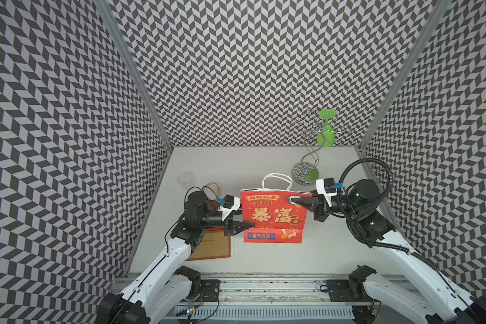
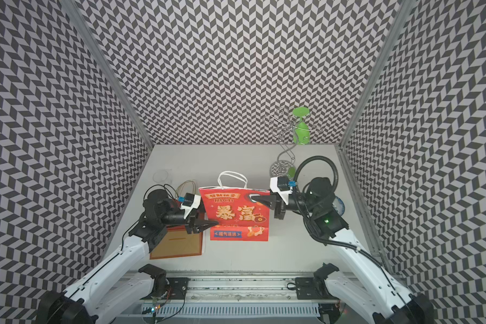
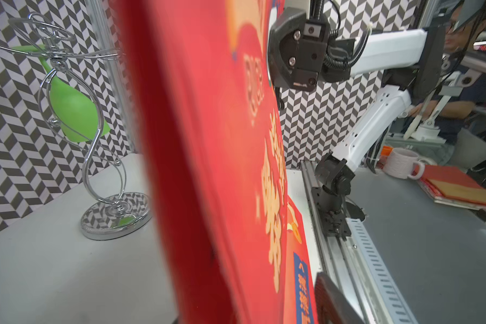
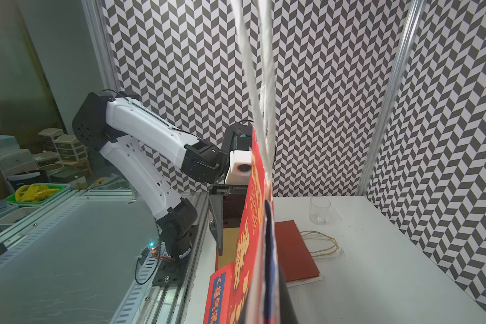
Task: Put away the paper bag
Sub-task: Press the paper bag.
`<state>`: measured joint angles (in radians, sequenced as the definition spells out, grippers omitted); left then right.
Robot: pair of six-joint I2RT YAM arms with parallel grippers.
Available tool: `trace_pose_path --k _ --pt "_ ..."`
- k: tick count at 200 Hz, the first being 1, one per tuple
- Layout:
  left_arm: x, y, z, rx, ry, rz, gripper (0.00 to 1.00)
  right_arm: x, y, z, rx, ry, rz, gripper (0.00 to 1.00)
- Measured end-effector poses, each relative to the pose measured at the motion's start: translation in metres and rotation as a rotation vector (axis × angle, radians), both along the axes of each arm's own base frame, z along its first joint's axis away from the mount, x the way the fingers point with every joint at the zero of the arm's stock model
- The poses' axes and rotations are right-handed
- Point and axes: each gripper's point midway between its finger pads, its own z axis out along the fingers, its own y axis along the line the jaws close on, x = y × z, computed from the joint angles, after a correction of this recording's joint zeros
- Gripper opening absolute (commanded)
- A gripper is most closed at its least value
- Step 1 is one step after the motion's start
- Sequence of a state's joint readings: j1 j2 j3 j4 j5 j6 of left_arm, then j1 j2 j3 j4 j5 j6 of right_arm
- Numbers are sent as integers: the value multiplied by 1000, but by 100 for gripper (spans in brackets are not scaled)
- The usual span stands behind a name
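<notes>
Grey table (image 1: pixel 264 261), chevron walls (image 1: pixel 236 70), paper bag (image 1: pixel 274 216)

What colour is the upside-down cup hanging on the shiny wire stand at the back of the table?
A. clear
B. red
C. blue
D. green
D: the plastic goblet hanging upside down from the silver wire stand is bright green in both top views.

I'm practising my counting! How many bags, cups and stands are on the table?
Bags: 2 (red paper bag, flat bag)
Cups: 2 (clear glass, green goblet)
Stands: 1 (wire stand)
Total: 5
</notes>
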<state>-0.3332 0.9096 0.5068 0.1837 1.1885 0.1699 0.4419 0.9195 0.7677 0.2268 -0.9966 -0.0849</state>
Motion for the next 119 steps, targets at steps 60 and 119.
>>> trace_pose_path --k 60,119 --pt "-1 1 -13 25 18 -1 6 3 -1 2 6 5 -15 0" --pt "-3 1 -17 35 37 -3 50 7 -4 3 12 11 -35 0"
